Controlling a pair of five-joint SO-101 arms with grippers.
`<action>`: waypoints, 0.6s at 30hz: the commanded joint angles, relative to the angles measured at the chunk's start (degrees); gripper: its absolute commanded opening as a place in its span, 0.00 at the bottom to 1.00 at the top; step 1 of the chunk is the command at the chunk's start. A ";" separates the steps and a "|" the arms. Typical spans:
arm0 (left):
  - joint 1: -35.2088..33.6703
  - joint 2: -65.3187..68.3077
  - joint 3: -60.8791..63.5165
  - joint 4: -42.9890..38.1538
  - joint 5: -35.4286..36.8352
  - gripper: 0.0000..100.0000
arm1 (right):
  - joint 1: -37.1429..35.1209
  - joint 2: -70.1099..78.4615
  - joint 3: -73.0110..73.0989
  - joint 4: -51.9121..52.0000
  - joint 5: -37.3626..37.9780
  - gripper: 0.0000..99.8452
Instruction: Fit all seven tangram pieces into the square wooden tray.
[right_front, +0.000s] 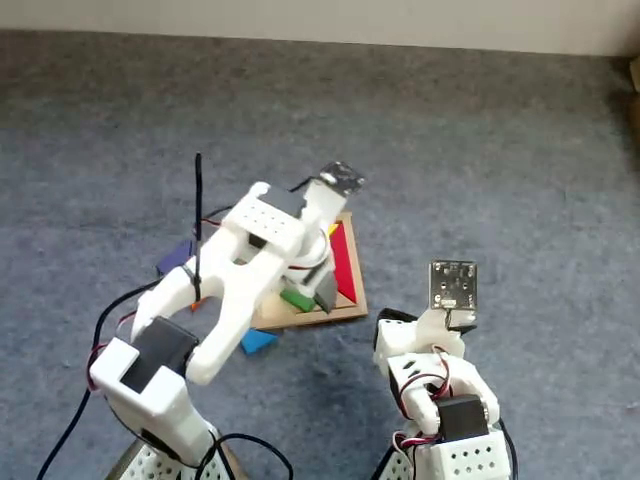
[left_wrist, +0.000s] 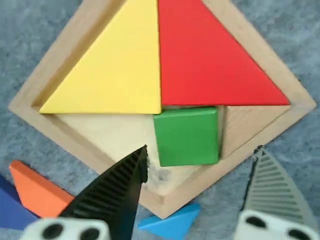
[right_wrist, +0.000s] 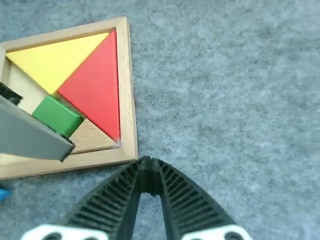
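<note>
I log the square wooden tray (left_wrist: 247, 127) part-filled: yellow triangle (left_wrist: 117, 70) and red triangle (left_wrist: 210, 60) edge to edge, green square (left_wrist: 186, 135) under their seam, orange piece (left_wrist: 37, 192), dark blue piece (left_wrist: 10, 210) and light blue triangle (left_wrist: 172, 222) outside.

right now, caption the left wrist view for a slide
Open left claw over wooden tray holding yellow triangle, red triangle, green square; orange piece and blue triangle outside.

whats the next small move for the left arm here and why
Probably lift the left pincer straight up off the tray. Its jaws stand open on either side of the green square, which looks seated flat against the yellow triangle and the red triangle, so that piece seems done. The orange parallelogram lies on the carpet just outside the tray, a likely next pick.
</note>
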 joint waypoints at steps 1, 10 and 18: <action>-3.03 -0.31 -2.33 0.35 0.44 0.32 | 0.84 0.22 7.78 0.13 0.62 0.00; -5.14 -2.77 -3.82 2.73 0.09 0.32 | 0.92 0.22 7.78 0.13 0.62 0.00; -10.68 -19.21 -0.48 11.25 -3.16 0.32 | 0.92 0.22 7.78 0.13 0.62 0.00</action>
